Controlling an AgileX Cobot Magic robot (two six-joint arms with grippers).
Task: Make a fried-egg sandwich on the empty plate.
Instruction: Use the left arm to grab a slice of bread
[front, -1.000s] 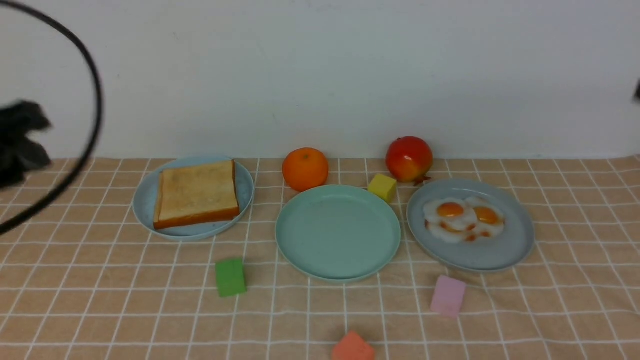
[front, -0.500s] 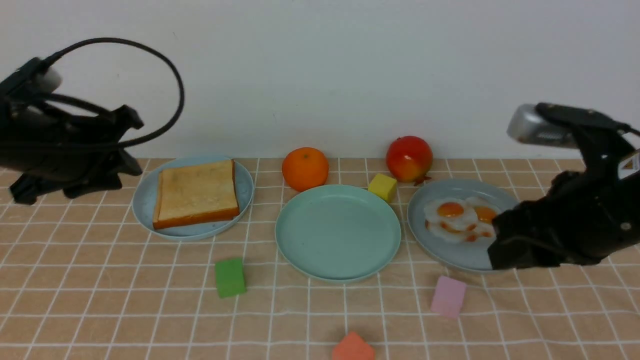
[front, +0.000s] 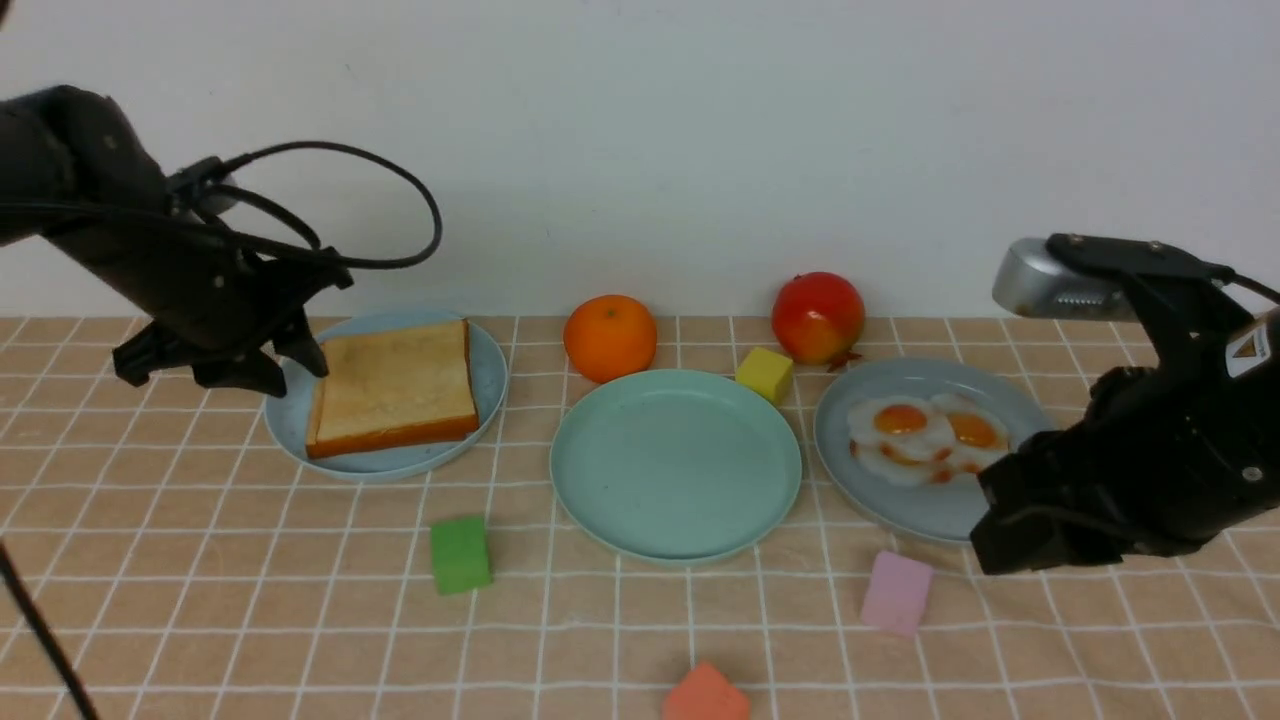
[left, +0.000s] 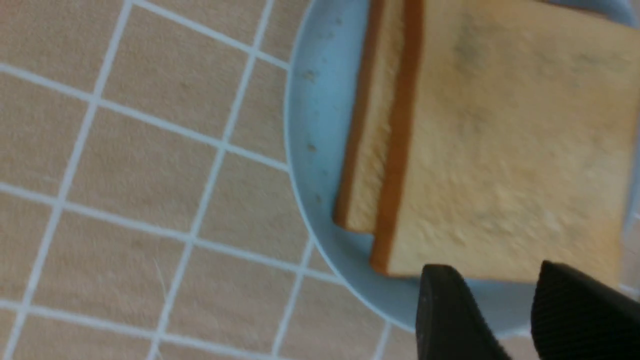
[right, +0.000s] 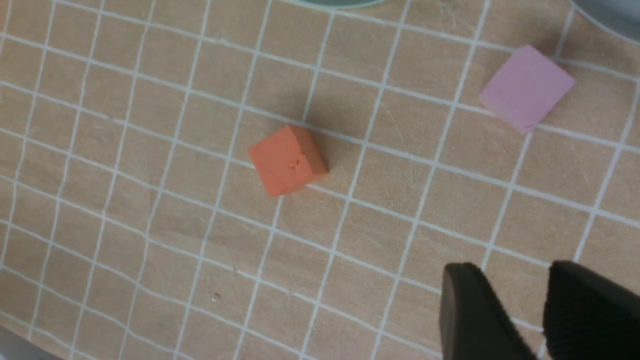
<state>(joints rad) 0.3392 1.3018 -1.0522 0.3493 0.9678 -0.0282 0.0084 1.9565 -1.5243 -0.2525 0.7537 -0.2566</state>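
- Front view: our green plate (front: 676, 465) is in the middle of the table (front: 580, 640), so we're using it as the clock centre.
- The two toast slices (front: 395, 385) are stacked on the pale blue plate (front: 405, 464), between 9 and 10 o'clock from it.
- Our fried eggs (front: 925, 440) are on the grey plate (front: 930, 515) at 3 o'clock; we see two yolks but can't tell how the pieces are split up.
- Orange (front: 610, 338) at 11, pomegranate (front: 818, 318) between 1 and 2, and the yellow block (front: 765, 376) in that same direction, closer in.
- Green block (front: 461, 555) at 8, pink block (front: 897, 593) at 4, red block (front: 707, 692) at 6.
- Our left gripper (front: 240, 370) hangs by the pale blue plate at its 9 o'clock side, while our right gripper (front: 1040, 545) is over at 4 o'clock from the green plate, hiding part of the grey one.
- Left wrist view: we've got the toast up close, top slice a bit offset so the lower one's edge peeks out. The jaws stand apart near one edge of the bread, nothing held.
- Right wrist view: the jaws are apart here too, with just table showing between them. We also see the red and pink blocks, plus bits of the green and grey plates.
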